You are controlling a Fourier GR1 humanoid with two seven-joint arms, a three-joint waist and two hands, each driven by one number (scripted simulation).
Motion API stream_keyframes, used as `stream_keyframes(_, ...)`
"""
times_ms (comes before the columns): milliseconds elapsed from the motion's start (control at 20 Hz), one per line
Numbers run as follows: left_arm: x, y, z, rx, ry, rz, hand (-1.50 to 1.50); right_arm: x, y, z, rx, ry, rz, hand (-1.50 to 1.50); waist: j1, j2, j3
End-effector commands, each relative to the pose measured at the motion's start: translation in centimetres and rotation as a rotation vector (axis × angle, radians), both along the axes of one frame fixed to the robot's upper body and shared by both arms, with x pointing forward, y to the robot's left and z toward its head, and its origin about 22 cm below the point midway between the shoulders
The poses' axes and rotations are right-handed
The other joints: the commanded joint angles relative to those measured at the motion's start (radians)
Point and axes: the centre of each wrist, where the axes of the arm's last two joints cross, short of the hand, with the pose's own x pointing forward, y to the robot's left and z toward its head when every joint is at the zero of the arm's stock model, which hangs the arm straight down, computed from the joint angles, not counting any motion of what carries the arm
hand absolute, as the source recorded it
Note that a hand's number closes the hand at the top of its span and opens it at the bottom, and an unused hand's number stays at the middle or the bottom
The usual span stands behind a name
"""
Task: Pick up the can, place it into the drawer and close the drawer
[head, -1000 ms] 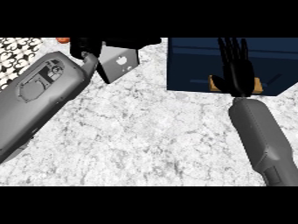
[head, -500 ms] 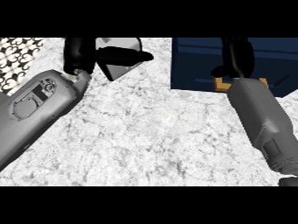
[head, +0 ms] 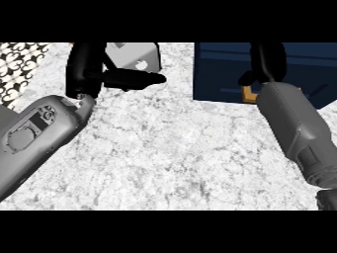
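The dark blue drawer stands open at the upper right of the head view. My right hand reaches over its inside, fingers running up to the picture's top edge. A small orange piece in the drawer shows, just below the thumb and beside the wrist; the wrist hides part of it. My left hand is at the upper left above the marble counter, apart from the drawer, with fingers straight and thumb pointing right, holding nothing.
A light grey object lies at the back behind the left hand's thumb. A black-and-white patterned surface fills the upper left corner. Both grey forearms cross the counter from the lower edge.
My right hand has moved farther in over the drawer with the orange piece still partly hidden by the wrist. The left hand has moved down slightly and its thumb still points to the right.
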Motion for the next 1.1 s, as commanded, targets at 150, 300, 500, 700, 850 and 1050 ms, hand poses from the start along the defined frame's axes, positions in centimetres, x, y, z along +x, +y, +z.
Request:
stream_keyframes(150,-0.6,0.3,-0.2,0.014,0.004,0.008,-1.50,1.6,2.0,4.0,0.160,-0.063,0.082,-1.50,0.009,0.005,0.005)
stream_keyframes(300,-1.4,0.6,-1.0,-0.009,-0.001,-0.009,-1.50,1.4,3.4,3.3,0.266,-0.071,0.135,-1.50,0.027,0.007,0.006)
stream_keyframes(500,-1.1,0.8,-1.5,-0.004,0.000,0.012,-1.50,1.3,4.6,3.2,0.418,-0.080,0.167,-1.50,0.005,0.009,0.006)
stream_keyframes(700,-1.4,2.4,-0.7,-0.007,-0.001,0.011,-1.50,1.9,4.4,5.2,0.533,-0.095,0.220,-1.50,-0.001,-0.003,0.005)
stream_keyframes(850,-1.4,2.8,-2.2,0.006,0.018,0.022,-1.50,2.0,5.5,5.8,0.690,-0.095,0.262,-1.50,-0.021,-0.003,0.004)
stream_keyframes(1050,-1.5,3.0,-2.2,-0.008,0.024,0.050,-1.50,2.1,4.0,5.5,0.828,-0.077,0.284,-1.50,-0.038,-0.008,0.003)
